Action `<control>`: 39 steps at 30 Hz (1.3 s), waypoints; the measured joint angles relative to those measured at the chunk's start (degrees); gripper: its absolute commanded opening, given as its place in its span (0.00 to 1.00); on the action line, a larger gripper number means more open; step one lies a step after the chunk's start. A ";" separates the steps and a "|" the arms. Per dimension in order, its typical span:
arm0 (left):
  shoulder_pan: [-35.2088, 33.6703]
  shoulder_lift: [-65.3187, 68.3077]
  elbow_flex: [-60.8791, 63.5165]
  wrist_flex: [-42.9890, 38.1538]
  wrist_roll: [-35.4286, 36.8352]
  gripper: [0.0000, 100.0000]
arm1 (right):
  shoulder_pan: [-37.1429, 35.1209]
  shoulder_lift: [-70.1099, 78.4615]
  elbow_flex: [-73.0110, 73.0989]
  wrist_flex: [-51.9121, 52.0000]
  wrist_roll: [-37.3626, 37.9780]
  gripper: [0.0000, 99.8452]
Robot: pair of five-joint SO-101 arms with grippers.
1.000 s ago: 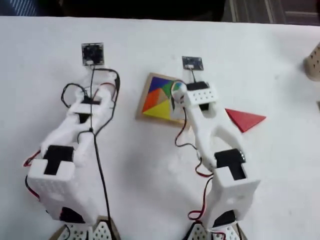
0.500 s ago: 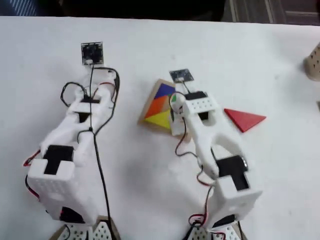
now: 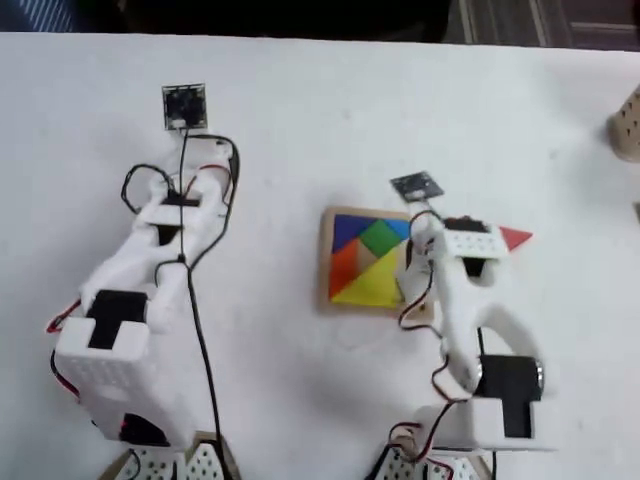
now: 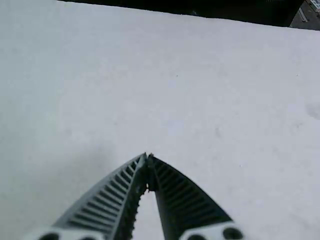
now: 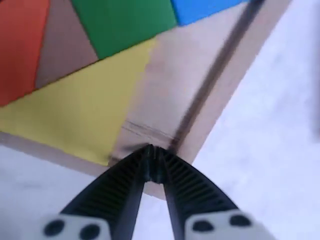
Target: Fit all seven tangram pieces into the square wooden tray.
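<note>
The square wooden tray point(image 3: 333, 300) lies mid-table, holding blue point(image 3: 348, 232), green point(image 3: 381, 238), orange point(image 3: 343, 268) and yellow point(image 3: 366, 290) pieces. In the right wrist view, my right gripper point(image 5: 151, 156) is shut with its tips on the tray's rim point(image 5: 220, 95) at a corner next to the yellow piece point(image 5: 80, 110). A bare strip of tray floor point(image 5: 185, 65) lies beside the yellow and green pieces. A red triangle point(image 3: 516, 238) pokes out from under the right arm point(image 3: 465, 290). My left gripper point(image 4: 147, 165) is shut over bare white table.
The left arm point(image 3: 150, 260) rests well left of the tray, with a black cable point(image 3: 200, 330) trailing along it. A perforated tan object point(image 3: 628, 125) stands at the table's right edge. Open white table point(image 3: 300, 120) lies behind the tray.
The tray has slid right and turned until it sits square to the table. The right arm swung right with it and now covers most of the red triangle. The left arm is still.
</note>
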 measured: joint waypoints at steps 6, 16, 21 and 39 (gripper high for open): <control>0.00 0.00 0.00 0.00 0.00 0.02 | 0.97 9.93 -12.04 2.81 0.09 0.02; 0.00 0.00 0.00 0.00 0.00 0.02 | -3.78 19.25 -26.20 12.66 -12.92 0.02; 0.00 0.00 0.00 0.00 0.00 0.02 | -8.44 19.69 -26.99 13.80 -15.56 0.02; 0.00 0.00 0.00 0.00 0.00 0.02 | -22.24 11.96 -26.99 15.03 -19.69 0.02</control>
